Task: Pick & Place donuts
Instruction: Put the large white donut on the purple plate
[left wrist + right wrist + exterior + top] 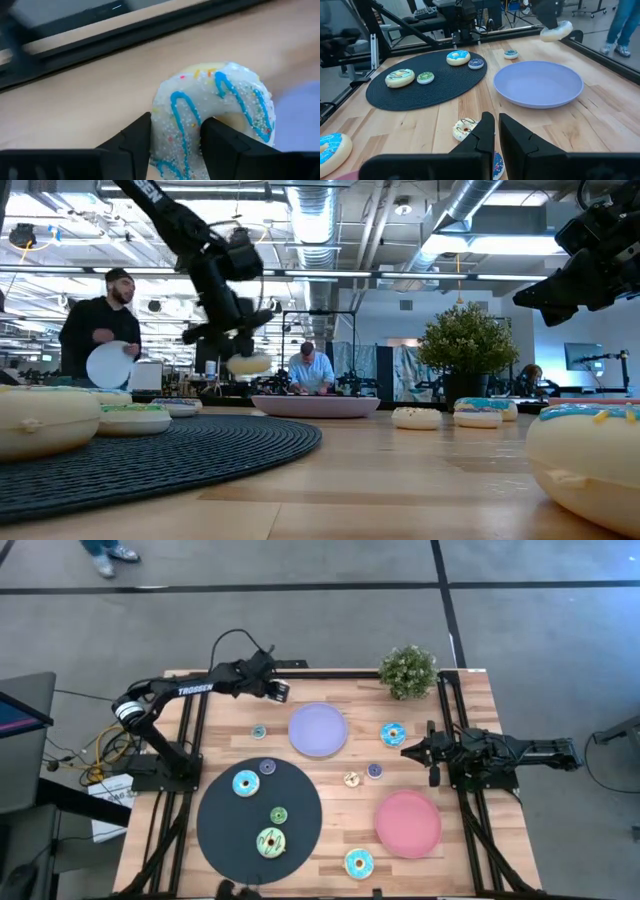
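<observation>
My left gripper (pixel 278 692) is over the table's far edge, beyond the lavender plate (pixel 318 730), shut on a white donut (pixel 220 90) with blue drizzle and sprinkles. In the low view this donut (pixel 248 363) hangs well above the table. My right gripper (pixel 405 752) hovers shut at the right side, near a blue donut (pixel 392 734). Four donuts lie on the black round mat (pixel 225 840): a blue one (pixel 245 783), a small purple one, a small green one and a larger green-cream one (pixel 271 842). Others lie flat on the wood, among them a small cream one (pixel 351 779). My left gripper grips the white donut by one side of its ring (pixel 175 135), one finger (pixel 220 145) in the hole and the other finger (pixel 132 145) outside the rim. The fingers come from above, pointing down. The donut is lifted clear and hangs below them.
A pink plate (pixel 408 823) lies at the near right, with a blue donut (pixel 359 863) beside it. A potted plant (pixel 408 670) stands at the far edge. Black frame rails run along both table sides. People are in the room beyond the table.
</observation>
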Robot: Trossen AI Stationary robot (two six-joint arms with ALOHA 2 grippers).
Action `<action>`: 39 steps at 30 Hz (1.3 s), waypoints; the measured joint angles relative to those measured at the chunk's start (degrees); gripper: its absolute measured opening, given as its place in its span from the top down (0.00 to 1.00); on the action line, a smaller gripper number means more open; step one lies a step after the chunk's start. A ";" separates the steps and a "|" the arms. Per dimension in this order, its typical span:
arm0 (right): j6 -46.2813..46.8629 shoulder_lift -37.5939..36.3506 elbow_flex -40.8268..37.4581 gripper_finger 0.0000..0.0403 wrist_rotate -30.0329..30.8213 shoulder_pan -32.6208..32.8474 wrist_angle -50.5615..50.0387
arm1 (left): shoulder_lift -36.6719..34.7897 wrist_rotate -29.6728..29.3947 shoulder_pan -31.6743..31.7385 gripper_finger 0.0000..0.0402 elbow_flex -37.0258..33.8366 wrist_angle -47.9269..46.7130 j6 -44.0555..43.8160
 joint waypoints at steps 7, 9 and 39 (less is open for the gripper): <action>0.00 -0.01 0.01 0.96 0.00 0.00 0.01 | 0.00 3.15 -9.84 0.65 0.02 11.49 1.06; 0.00 0.00 0.00 0.96 0.00 0.01 -0.01 | 0.04 3.64 -12.16 0.65 0.02 13.58 1.06; 0.00 -0.03 -0.01 0.96 0.04 0.02 0.10 | 8.96 -0.39 -23.55 0.65 9.13 16.73 5.86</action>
